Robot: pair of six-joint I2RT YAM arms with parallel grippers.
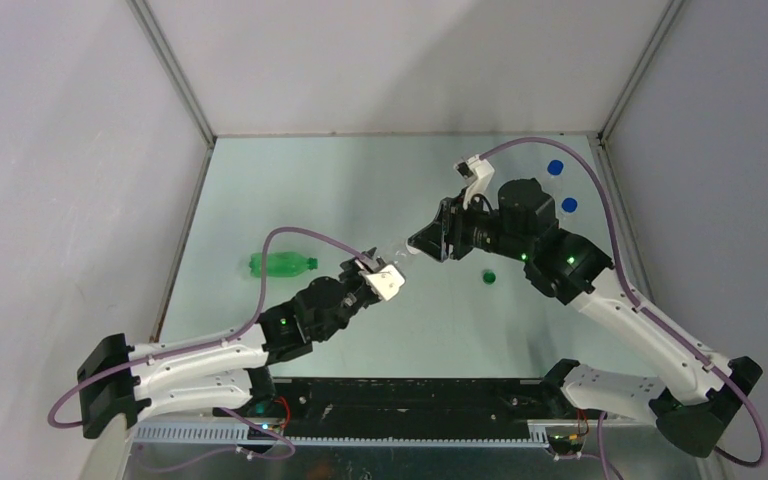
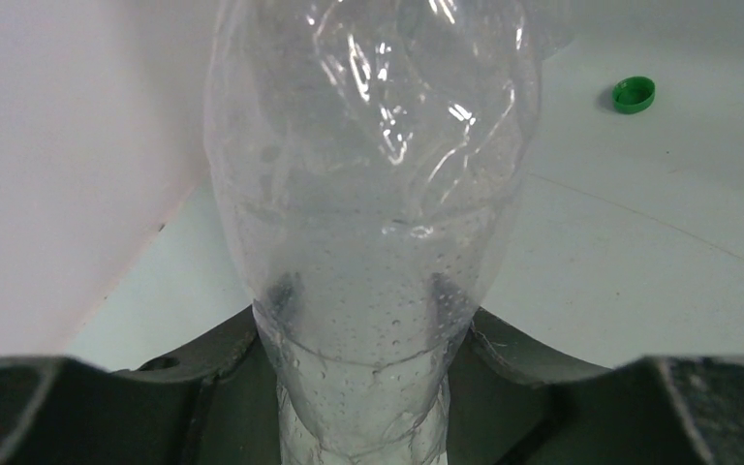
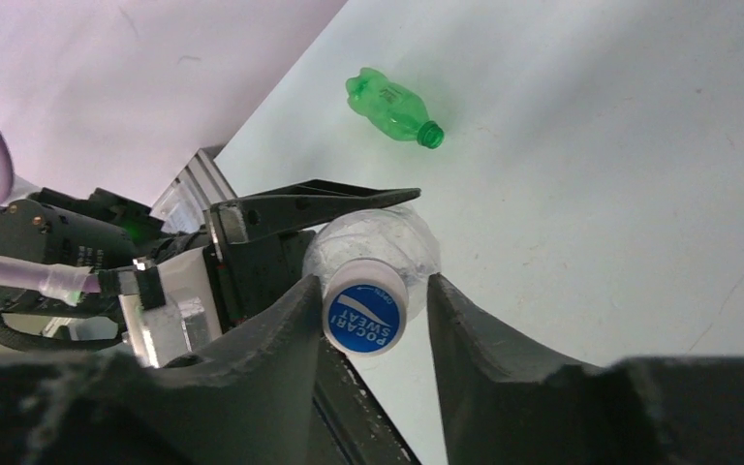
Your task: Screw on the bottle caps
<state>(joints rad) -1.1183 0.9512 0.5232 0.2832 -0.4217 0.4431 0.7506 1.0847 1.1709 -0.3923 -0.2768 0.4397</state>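
Got the clear bottle (image 2: 368,194) clamped around its body in the left gripper (image 2: 363,349), held up above the table (image 1: 360,180) mid-workspace. Also got the white cap (image 3: 363,310) sitting on its mouth between the right gripper (image 3: 373,281) fingers, spread with a gap showing on one side, so not pinching yet. Looks empty, feather-light, thin and crinkly, so probably buckles or twists if squeezed hard; better to brace near the stiffer neck and take the cap by its side wall.
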